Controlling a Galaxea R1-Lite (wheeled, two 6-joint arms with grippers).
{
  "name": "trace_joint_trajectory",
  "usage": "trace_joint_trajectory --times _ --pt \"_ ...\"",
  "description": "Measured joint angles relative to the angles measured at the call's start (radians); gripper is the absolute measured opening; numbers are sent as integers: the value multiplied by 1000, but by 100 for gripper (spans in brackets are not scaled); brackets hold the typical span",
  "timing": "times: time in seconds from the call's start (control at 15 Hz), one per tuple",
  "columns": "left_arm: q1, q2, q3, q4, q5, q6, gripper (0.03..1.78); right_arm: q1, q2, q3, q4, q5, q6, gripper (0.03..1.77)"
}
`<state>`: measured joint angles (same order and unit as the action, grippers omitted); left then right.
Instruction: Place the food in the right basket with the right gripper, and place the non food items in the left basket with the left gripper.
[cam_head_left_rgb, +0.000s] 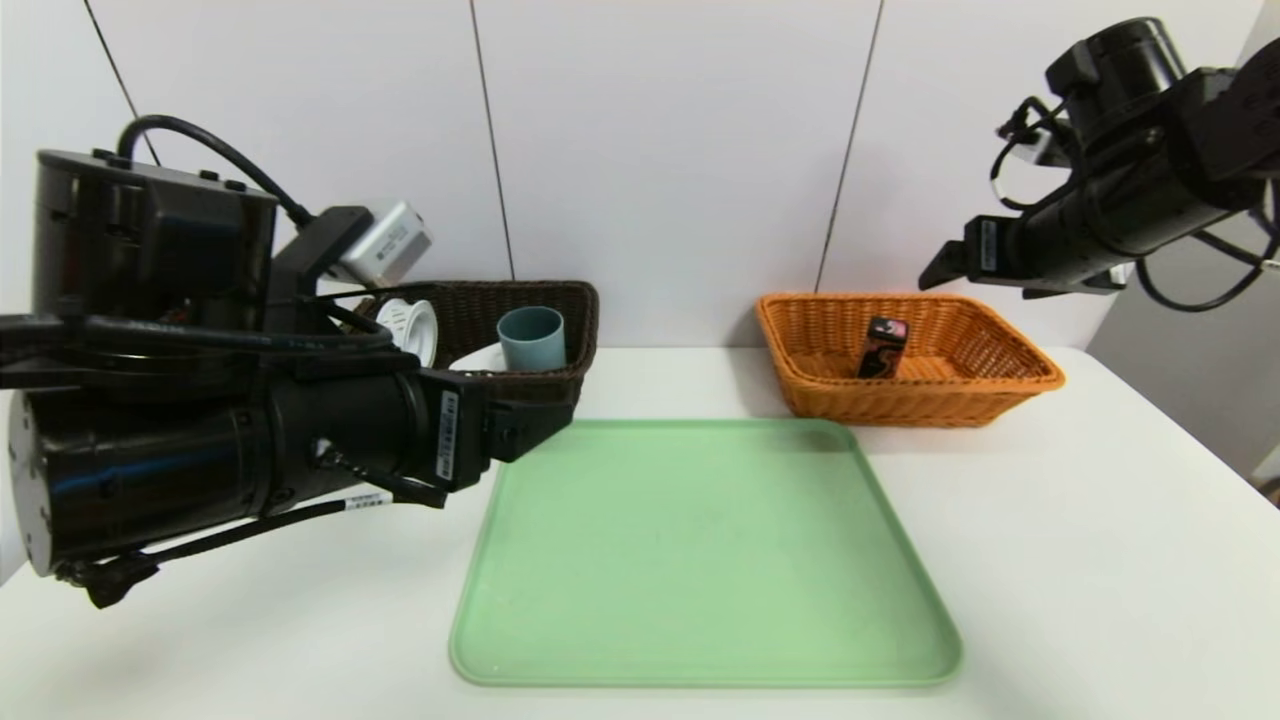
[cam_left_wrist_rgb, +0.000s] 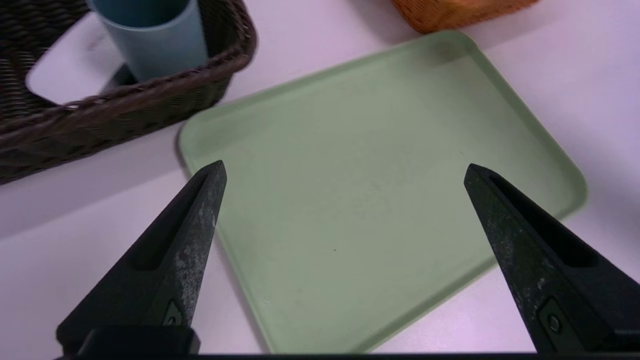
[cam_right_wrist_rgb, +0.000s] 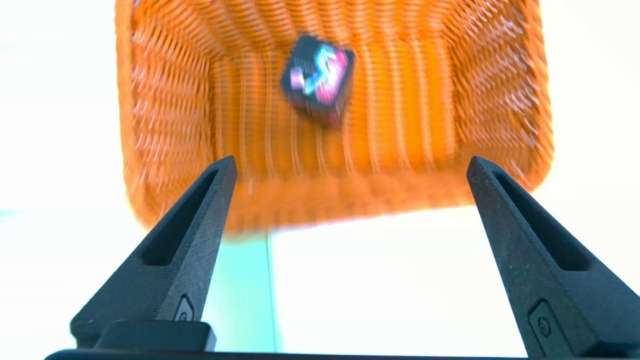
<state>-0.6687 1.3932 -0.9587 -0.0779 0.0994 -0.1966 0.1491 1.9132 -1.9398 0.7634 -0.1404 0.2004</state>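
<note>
The orange right basket (cam_head_left_rgb: 1010, 352) (cam_right_wrist_rgb: 160, 125) holds a small dark food packet with pink and blue print (cam_head_left_rgb: 884, 347) (cam_right_wrist_rgb: 320, 77), which leans on the basket's floor. My right gripper (cam_right_wrist_rgb: 350, 167) hangs open above the basket's near side with nothing between its fingers; in the head view the right arm (cam_head_left_rgb: 1090, 230) is raised at the upper right. The dark brown left basket (cam_head_left_rgb: 575, 310) (cam_left_wrist_rgb: 150, 100) holds a blue-grey cup (cam_head_left_rgb: 531, 338) (cam_left_wrist_rgb: 155, 42), a white flat item (cam_left_wrist_rgb: 65, 75) and a white ribbed piece (cam_head_left_rgb: 412, 328). My left gripper (cam_left_wrist_rgb: 342, 172) is open and empty above the tray's left part.
A light green tray (cam_head_left_rgb: 700, 560) (cam_left_wrist_rgb: 380, 175) lies bare on the white table (cam_head_left_rgb: 1100, 560) in front of the two baskets. The left arm (cam_head_left_rgb: 230, 440) fills the left side of the head view. A white panelled wall stands just behind the baskets.
</note>
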Motion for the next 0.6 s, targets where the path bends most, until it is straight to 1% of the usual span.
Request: trace_joint_trajectory --times 0.13,0.27,0.53,0.6 --pt "30 -37 1 8 64 0 169 2 -89 22 63 0 13 163" --pt "69 -70 3 23 138 0 169 8 -185 67 90 0 16 164" --pt "151 -131 10 77 260 0 169 36 -411 259 121 -1 14 167" --pt "169 -150 17 91 277 0 169 43 -470 316 124 -2 13 168"
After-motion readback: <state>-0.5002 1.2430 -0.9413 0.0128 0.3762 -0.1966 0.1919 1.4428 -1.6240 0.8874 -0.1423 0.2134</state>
